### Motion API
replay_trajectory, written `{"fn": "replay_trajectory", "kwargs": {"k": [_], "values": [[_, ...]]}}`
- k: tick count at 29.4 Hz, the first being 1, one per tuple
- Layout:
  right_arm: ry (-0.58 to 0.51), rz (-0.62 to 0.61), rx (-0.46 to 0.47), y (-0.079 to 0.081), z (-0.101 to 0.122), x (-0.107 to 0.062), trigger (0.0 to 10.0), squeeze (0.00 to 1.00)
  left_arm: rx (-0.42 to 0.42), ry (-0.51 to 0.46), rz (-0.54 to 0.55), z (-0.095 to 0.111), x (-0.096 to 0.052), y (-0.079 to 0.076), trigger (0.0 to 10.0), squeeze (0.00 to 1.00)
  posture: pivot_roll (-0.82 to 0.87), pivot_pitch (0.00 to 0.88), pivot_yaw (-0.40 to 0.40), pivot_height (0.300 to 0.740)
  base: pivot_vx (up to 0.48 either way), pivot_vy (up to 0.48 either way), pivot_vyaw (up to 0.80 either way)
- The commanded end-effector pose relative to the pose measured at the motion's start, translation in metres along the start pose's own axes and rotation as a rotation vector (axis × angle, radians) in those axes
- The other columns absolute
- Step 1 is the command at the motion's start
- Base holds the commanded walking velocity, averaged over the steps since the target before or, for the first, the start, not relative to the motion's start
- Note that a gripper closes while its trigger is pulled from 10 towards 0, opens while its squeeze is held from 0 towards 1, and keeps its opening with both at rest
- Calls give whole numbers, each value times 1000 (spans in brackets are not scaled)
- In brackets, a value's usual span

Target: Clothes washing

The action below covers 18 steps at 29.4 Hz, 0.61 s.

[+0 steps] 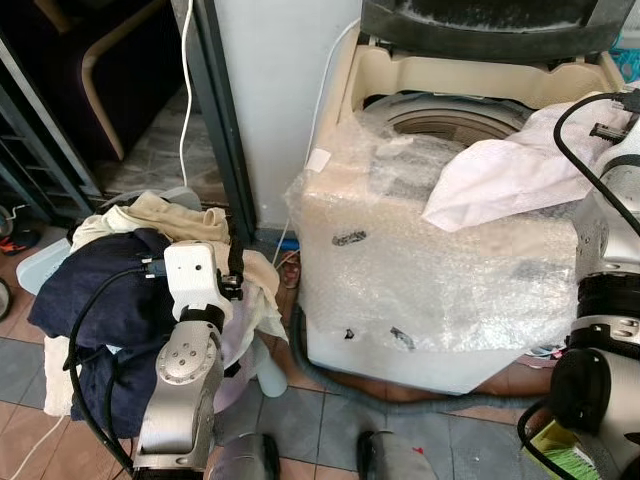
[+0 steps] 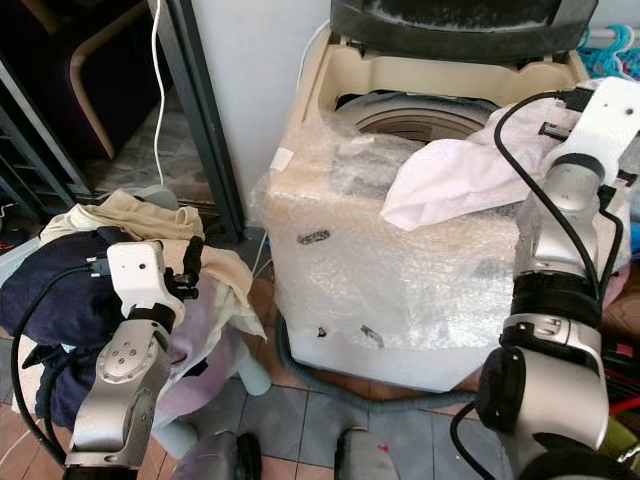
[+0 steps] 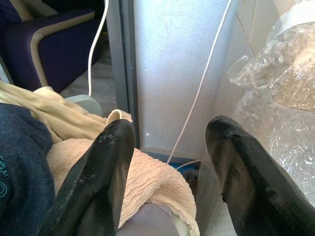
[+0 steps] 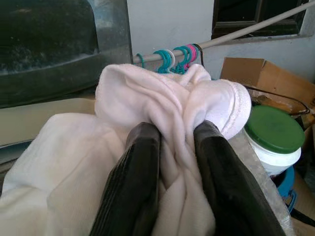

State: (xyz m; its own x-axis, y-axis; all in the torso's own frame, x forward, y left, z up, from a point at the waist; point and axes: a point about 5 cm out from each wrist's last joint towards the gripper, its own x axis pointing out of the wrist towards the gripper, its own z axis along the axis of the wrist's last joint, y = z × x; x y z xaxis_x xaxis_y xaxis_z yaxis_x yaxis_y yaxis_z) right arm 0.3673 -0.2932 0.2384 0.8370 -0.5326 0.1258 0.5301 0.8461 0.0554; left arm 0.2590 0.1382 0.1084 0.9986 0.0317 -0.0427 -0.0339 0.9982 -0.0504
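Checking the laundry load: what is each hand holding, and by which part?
The right hand pinches a bunched fold of the white cloth over the washing machine. The left hand is open, holding nothing.

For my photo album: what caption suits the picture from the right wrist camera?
The right gripper pinches a white garment beside the washing machine, hangers on a rail behind.

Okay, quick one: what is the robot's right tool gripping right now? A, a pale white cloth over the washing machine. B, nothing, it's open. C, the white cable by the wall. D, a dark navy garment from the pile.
A: in the right wrist view the right tool pinches a bunched white cloth between its fingers, and the cloth drapes over the washing machine.
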Motion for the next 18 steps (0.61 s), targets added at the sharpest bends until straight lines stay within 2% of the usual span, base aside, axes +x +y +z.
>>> {"fn": "replay_trajectory", "kwargs": {"k": [1, 2, 3, 5, 6, 7, 8, 11, 13, 14, 18], "values": [[36, 38, 21, 8, -3, 0, 10000, 1000, 10, -1, 17, 1, -1, 3, 10000, 0, -6, 83, 16, 740, 0, 0, 0], [108, 172, 57, 23, -12, -3, 10000, 1000, 11, 0, 18, 1, -1, 3, 10000, 0, -5, 83, 16, 740, 0, 0, 0], [130, 221, 60, 28, -15, -4, 10000, 1000, 11, 0, 18, 1, -1, 3, 10000, 0, -5, 82, 16, 740, 0, 0, 0], [138, 246, 60, 31, -16, -4, 10000, 1000, 12, 0, 18, 1, -1, 3, 10000, 0, -5, 82, 16, 740, 0, 0, 0], [106, 309, 24, 37, -13, -5, 10000, 1000, 13, 0, 18, 1, -1, 3, 10000, 0, -2, 82, 13, 740, 0, 0, 0], [106, 309, 24, 37, -13, -5, 10000, 1000, 13, 0, 18, 1, -1, 3, 10000, 0, -2, 82, 13, 740, 0, 0, 0], [31, 345, -24, 39, -4, -5, 10000, 1000, 13, -3, 21, 2, -1, 3, 10000, 0, -1, 81, 11, 740, 0, 0, 0], [-100, 339, -41, 29, 16, -3, 10000, 1000, 13, -5, 35, 2, -1, 5, 10000, 0, -1, 81, 5, 740, 0, 0, 0], [-228, 415, -3, 23, 35, -7, 10000, 1000, 14, -1, 45, 0, -3, 7, 10000, 0, 0, 80, 4, 740, 0, 0, 0], [-228, 415, -3, 23, 35, -7, 10000, 1000, 14, -1, 45, 0, -3, 7, 10000, 0, 0, 80, 4, 740, 0, 0, 0], [-278, 546, -33, 10, 45, -15, 10000, 1000, 13, 4, 46, -1, -2, 5, 10000, 0, -20, 82, 4, 740, 0, 0, 0]]}}
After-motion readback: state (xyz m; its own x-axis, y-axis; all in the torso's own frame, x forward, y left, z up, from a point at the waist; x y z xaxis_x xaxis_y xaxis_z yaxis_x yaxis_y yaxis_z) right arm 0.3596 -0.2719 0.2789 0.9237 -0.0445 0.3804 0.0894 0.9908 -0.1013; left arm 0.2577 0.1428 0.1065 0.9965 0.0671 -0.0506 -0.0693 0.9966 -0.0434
